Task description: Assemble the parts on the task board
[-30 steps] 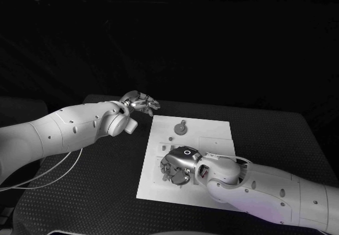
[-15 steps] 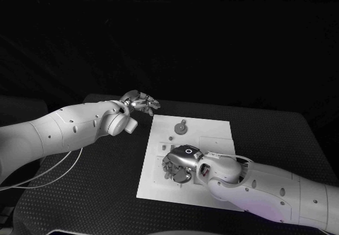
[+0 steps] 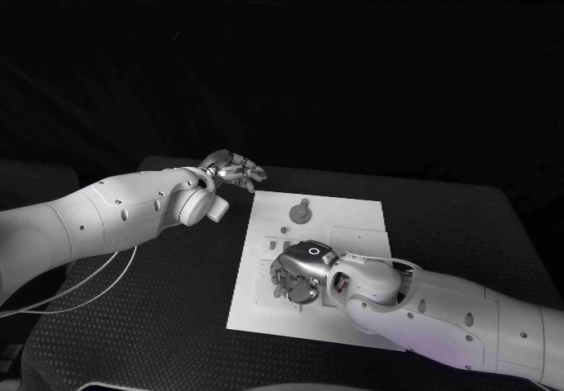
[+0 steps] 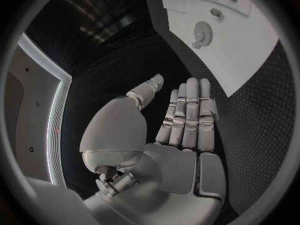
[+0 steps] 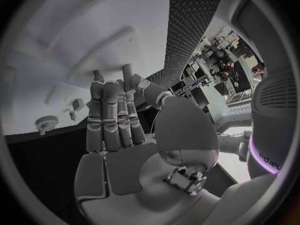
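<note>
Now | right hand (image 3: 300,273) over task board (image 3: 353,216), grip unclear | left hand (image 3: 231,169) released beside it

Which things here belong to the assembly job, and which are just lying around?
Job:
task board
gear-shaped part on the board
right hand over the board's near half

Not in use:
left hand, off the board, holding nothing
black table

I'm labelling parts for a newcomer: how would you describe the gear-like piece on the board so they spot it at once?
Find the white task board in the middle of the black table. On its far end, away from the right hand, lies the gear. It is round and toothed with a small tab, larger than the little pieces nearer the board's middle.
</note>
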Available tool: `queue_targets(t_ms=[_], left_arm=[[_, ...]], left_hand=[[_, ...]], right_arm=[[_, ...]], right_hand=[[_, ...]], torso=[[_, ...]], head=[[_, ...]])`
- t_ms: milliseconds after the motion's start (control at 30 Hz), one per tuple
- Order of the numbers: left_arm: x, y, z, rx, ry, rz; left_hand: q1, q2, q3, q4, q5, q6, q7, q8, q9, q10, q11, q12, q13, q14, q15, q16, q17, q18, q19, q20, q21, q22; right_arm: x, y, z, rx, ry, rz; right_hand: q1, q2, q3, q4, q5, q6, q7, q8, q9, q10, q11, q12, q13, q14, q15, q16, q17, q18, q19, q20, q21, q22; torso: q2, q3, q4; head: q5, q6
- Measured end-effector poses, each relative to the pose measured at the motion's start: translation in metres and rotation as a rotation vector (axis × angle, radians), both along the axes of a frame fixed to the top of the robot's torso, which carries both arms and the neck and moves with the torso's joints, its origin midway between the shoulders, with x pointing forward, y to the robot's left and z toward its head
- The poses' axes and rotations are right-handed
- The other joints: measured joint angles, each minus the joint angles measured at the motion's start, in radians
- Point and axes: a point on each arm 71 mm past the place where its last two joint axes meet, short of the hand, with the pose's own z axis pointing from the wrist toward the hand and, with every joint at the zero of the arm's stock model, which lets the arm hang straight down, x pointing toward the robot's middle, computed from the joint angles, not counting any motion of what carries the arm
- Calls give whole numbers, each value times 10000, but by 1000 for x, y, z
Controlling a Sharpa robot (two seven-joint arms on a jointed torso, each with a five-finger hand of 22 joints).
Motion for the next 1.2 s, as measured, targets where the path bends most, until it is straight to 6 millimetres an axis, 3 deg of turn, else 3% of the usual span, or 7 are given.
queue_targets(t_ms=[667, 1000, 1133, 1200], left_arm=[[0, 0, 0, -3, 7, -6], [0, 0, 0, -8, 13, -16], [0, 0, 0, -5, 15, -9], [0, 0, 0, -5, 16, -8]], left_hand=[[0, 0, 0, 0, 0, 0, 0, 0, 1, 0, 0, 30, 2, 0, 0, -39, 7, -1, 0, 0, 0, 0], [0, 0, 1, 0, 0, 0, 0, 0, 1, 0, 0, 30, 0, 0, 0, -39, 17, 1, 0, 0, 0, 0], [0, 0, 0, 0, 0, 0, 0, 0, 2, 0, 0, 30, -6, 0, 0, -39, 17, 0, 0, 0, 0, 0], [0, 0, 0, 0, 0, 0, 0, 0, 2, 0, 0, 30, -6, 0, 0, -39, 17, 0, 0, 0, -38, 0]], right_arm=[[-5, 8, -6, -334, -25, 356], [-5, 8, -7, -282, -31, 339], [-5, 8, -7, -250, 21, 314], [-5, 7, -8, -242, 71, 294]], right_hand=[[0, 0, -15, -14, 40, -2, -48, -14, 23, -23, -8, -2, -6, -60, 11, 1, 10, -21, -18, 18, -1, 7], [-2, -3, -17, -15, 40, -56, 58, -60, 4, -113, 83, -96, 38, -85, 16, 29, 21, -24, -19, 20, -1, 7], [-158, -261, -72, 40, 82, -232, 165, -198, -41, -365, 154, -256, 27, -137, 66, 38, 28, -22, -69, 39, -1, 7], [-236, -546, -134, 46, 112, -481, 254, -346, -115, -618, 248, -421, -52, -226, 131, 40, 47, 8, -145, 65, -1, 5]], torso=[[0, 1, -3], [1, -2, 1], [1, -3, -2], [1, -4, -3]], head=[[12, -18], [3, -26], [2, -32], [2, -35]])
